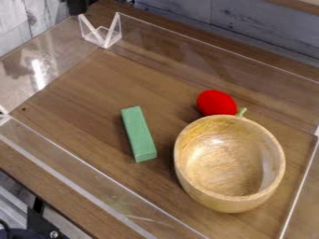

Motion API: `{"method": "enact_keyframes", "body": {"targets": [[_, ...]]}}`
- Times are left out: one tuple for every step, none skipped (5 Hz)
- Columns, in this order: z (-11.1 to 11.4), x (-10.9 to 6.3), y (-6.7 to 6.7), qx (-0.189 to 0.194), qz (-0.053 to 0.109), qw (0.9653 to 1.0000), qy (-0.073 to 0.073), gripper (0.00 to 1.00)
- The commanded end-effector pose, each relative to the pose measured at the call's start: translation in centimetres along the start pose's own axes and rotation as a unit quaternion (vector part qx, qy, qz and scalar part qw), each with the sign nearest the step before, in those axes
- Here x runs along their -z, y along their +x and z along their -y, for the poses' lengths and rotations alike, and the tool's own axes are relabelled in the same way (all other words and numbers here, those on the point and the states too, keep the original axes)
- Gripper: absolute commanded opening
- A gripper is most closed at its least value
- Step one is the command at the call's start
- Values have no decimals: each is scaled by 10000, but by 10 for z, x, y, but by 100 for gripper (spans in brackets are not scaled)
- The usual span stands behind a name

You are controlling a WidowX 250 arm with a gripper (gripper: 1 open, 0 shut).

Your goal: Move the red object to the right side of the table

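Your claw (99, 30) waits wide open and empty at the far left corner, well apart from everything. The red toy (217, 102) sits touching the far rim of the bowl (229, 166). It looks round and smooth. The bowl is wood; the block (137, 133) is long and green.

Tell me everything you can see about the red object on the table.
The red object is a small, rounded, bright red toy shaped like a strawberry, smooth and matte as far as the picture shows. A pale green bit shows at its lower right edge. It rests on the brown wood-grain table, right of centre, just behind the rim of the wooden bowl; it looks to touch that rim, though I cannot be sure. The green block lies apart to its left. Nothing holds it.
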State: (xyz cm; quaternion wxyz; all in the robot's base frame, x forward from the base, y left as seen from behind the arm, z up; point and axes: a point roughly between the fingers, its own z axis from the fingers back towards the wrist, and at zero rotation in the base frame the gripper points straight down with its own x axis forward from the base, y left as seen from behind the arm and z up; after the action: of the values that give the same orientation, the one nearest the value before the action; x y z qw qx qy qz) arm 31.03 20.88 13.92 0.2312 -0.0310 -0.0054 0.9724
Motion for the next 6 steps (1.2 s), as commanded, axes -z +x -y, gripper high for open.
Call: {"method": "enact_keyframes", "body": {"targets": [[3,-9,1,-159,-171,9994,-252,100],[-1,7,3,-326,-177,9991,-192,100],[-16,11,-9,381,-177,9991,-24,100],[-33,9,-24,564,-180,9982,95,100],[-55,6,-43,887,-177,9957,188,100],[-78,13,-56,1515,-183,9880,226,100]]}}
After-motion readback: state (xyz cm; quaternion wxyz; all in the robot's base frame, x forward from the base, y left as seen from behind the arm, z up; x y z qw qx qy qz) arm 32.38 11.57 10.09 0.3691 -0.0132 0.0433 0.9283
